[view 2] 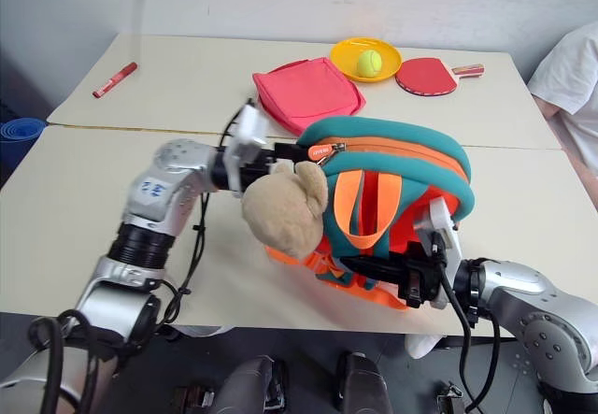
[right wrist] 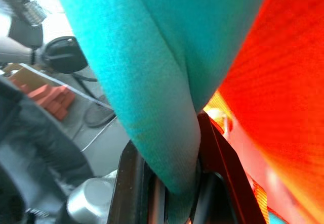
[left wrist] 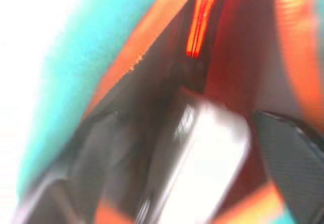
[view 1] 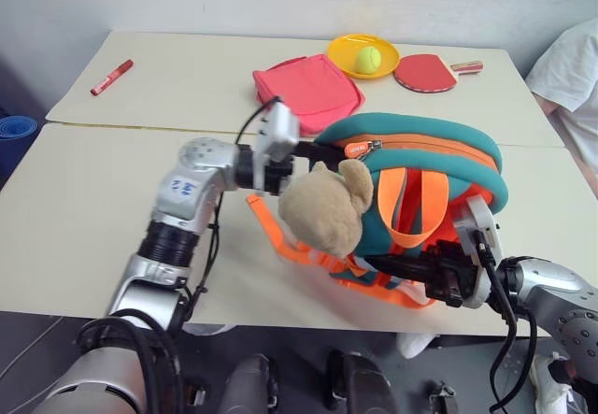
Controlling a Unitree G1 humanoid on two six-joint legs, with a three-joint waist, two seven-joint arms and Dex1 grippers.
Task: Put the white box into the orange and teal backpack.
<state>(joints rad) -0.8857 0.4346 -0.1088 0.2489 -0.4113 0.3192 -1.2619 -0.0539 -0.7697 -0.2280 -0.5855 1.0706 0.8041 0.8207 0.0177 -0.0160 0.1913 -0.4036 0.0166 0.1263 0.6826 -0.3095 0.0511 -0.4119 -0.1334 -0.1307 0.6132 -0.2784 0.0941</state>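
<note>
Left end effector (view 1: 304,157) enters backpack (view 1: 420,148) behind plush toy (view 1: 322,207).

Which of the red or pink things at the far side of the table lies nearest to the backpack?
The pink flat pouch: it lies just behind the orange and teal backpack. The red table tennis paddle and the red marker lie farther away.

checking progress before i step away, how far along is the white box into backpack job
Mostly done: the flat white plastic box lies inside the bulky orange and teal backpack. In hand: right gripper pinches the teal trim; left gripper is at the opening. Left: withdrawing.
</note>
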